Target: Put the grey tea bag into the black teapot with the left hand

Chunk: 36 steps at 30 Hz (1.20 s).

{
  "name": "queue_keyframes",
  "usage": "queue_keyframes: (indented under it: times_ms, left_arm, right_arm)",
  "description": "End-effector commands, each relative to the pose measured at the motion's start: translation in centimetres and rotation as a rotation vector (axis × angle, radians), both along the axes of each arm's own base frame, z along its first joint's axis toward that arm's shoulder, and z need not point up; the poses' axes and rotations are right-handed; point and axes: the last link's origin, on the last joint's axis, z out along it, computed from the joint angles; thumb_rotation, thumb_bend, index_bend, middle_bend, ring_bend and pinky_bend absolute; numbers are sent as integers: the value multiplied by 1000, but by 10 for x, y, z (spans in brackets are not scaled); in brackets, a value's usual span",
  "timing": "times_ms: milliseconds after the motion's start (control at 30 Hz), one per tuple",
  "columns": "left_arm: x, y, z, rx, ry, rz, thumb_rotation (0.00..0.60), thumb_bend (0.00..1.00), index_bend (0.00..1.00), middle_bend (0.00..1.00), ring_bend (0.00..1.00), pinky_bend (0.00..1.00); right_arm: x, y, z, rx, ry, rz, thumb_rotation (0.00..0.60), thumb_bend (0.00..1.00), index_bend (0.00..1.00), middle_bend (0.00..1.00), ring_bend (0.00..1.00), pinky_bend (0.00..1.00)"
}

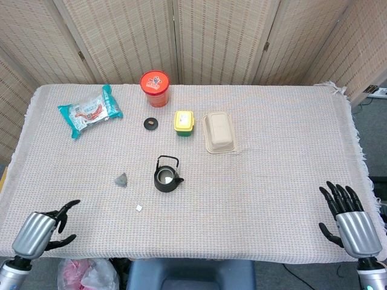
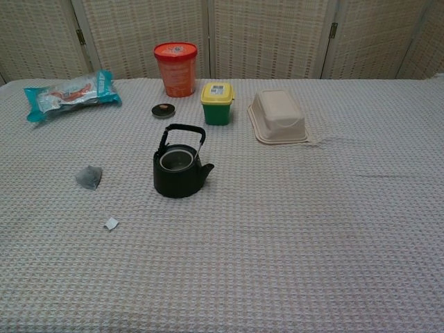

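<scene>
Left robot hand (image 1: 42, 230) empty, fingers apart; right robot hand (image 1: 351, 220) likewise.

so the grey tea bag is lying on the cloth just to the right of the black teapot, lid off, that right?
Not quite: the grey tea bag lies on the cloth to the left of the black teapot, not the right, as the head view shows. The rest holds: the teapot is open, with its small dark round lid lying apart, farther back.

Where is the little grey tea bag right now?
The grey tea bag lies on the tablecloth just left of the black teapot in both views, with a small white tag a bit nearer the robot.
</scene>
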Motion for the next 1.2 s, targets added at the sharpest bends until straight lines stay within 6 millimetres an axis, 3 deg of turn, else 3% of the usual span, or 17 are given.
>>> queue_keyframes:
  times_ms: [33,267,467,667,967,1200]
  left_arm:
    - [20,32,-33,-218,69,-22,600,106,319,1000,1000,1000]
    - [26,72,-68,-340,90,25,600,159,394,1000,1000,1000]
    - [42,86,-84,-354,139,-79,600,189,462,1000,1000,1000]
    - [40,102,-98,-374,153,-66,600,275,498,1000,1000,1000]
    - [44,120,-103,-341,187,-74,600,368,493,1000,1000,1000]
    - [50,120,-113,-326,219,-88,600,378,482,1000,1000,1000]
  right_arm:
    - [1,3,7,-27,-22,9,600,233,0,0,0,0]
    - [-5,12,36,-153,-96,10,600,232,0,0,0,0]
    - [-5,12,34,-136,-95,18,600,232,0,0,0,0]
    - [-4,17,34,-139,-90,33,600,232,0,0,0,0]
    - [-2,13,26,-92,-69,38,600,233,0,0,0,0]
    - [-2,12,24,-81,-62,37,600,233,0,0,0,0]
